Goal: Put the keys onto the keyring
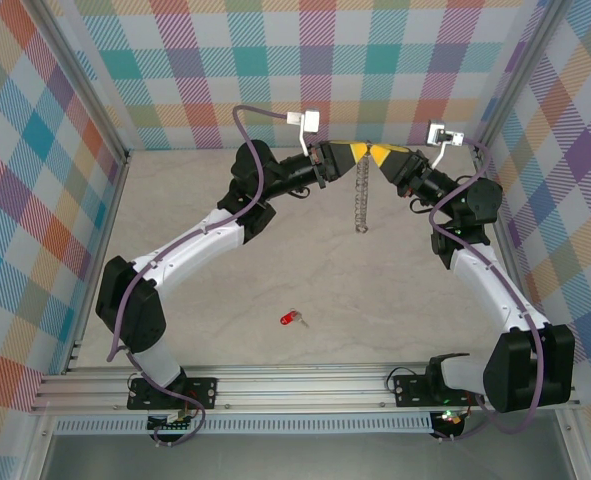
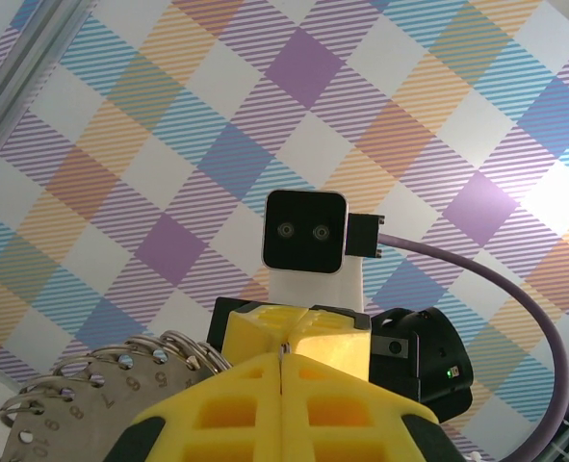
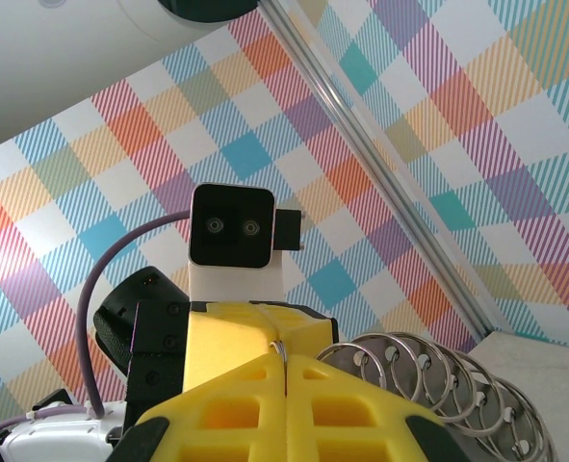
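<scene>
The left gripper (image 1: 356, 156) and the right gripper (image 1: 377, 156) meet tip to tip above the far middle of the table (image 1: 375, 300). Each has its jaws clamped on the keyring (image 1: 361, 200), which hangs below them. The red key (image 1: 292, 319) lies well apart from them, near the front edge.

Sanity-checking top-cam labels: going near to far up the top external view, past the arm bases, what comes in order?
Tiny red-headed silver key → hanging silver-grey link chain → yellow-fingered left gripper and right gripper, tip to tip, level with each other.
</scene>
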Robot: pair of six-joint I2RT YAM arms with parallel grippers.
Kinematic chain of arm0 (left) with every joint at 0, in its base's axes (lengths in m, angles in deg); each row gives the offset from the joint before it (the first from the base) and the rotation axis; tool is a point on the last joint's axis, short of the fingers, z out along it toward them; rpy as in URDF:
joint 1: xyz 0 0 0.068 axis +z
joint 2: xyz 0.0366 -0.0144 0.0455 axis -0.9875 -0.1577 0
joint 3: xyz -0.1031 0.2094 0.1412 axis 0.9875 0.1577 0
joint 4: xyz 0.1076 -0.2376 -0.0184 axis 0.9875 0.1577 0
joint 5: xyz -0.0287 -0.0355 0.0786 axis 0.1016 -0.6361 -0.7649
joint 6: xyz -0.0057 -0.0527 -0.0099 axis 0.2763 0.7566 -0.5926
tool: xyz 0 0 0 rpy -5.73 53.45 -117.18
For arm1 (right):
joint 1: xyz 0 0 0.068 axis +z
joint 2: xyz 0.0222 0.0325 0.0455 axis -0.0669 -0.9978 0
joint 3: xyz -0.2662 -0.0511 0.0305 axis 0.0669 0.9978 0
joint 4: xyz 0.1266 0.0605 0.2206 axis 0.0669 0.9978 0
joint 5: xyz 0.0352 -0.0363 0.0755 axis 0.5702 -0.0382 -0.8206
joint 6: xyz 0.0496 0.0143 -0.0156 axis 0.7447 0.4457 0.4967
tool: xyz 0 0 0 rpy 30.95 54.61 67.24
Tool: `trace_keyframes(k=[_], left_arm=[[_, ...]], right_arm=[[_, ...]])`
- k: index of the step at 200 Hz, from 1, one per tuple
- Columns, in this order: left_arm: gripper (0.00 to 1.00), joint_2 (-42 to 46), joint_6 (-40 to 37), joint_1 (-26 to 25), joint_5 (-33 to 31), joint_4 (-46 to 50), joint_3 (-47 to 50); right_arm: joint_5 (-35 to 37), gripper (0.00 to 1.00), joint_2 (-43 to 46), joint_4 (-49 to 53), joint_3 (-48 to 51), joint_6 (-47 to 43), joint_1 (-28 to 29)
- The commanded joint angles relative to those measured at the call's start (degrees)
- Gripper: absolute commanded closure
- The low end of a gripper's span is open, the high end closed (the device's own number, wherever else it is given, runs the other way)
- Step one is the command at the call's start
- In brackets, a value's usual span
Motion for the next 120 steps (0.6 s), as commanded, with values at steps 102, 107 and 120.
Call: trace_keyframes(k=[102, 107, 120], left_arm=[[1.00, 3.1, -20.1, -0.5, 3.6, 15.5, -3.7], [1.00, 3.3, -21.2, -0.3, 3.9, 16.6, -4.1], [1.00, 3.5, -24.0, 0.0, 5.1, 19.6, -5.2]], right_arm=[[-1.3, 0.43, 8.4, 18.6, 0.6, -7.0, -6.0], [-1.5, 0.43, 8.9, 19.5, 0.6, -7.5, -6.3], [-2.3, 0.44, 10.1, 20.8, 0.8, -8.8, -6.7]])
